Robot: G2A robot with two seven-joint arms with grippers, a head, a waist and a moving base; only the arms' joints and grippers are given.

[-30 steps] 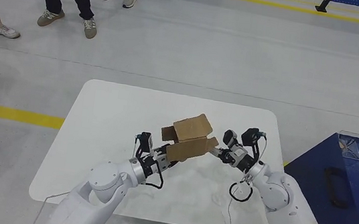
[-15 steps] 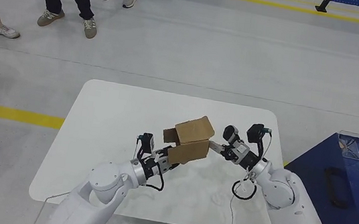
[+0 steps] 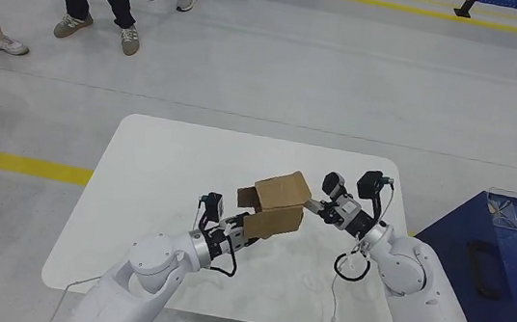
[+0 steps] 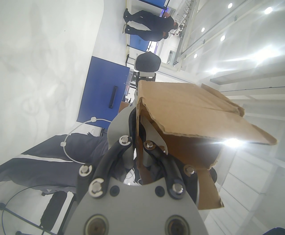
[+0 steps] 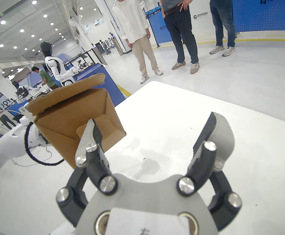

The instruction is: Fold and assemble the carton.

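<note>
**Carton held off the table, left grip on, right jaws wide**

From the top view I see the brown corrugated cardboard carton (image 3: pixel 276 202) lifted above the white rounded table (image 3: pixel 160 168), right of the table's centre. It is partly formed and tilted, with one flap (image 3: pixel 246 196) standing out at its 9 o'clock side.

The left gripper (image 3: pixel 243 230) sits at the carton's 7 o'clock. In the left wrist view its jaws (image 4: pixel 139 133) are closed narrowly on one cardboard wall (image 4: pixel 189 115), a finger on each face.

The right gripper (image 3: pixel 315 208) sits at the carton's 3 o'clock. In the right wrist view its jaws (image 5: pixel 153 124) stand wide and hold nothing. One finger (image 5: pixel 90 133) is just beside the carton's lower flap (image 5: pixel 73 111); I cannot tell whether they touch. The other finger (image 5: pixel 213 131) is over bare table.
</note>
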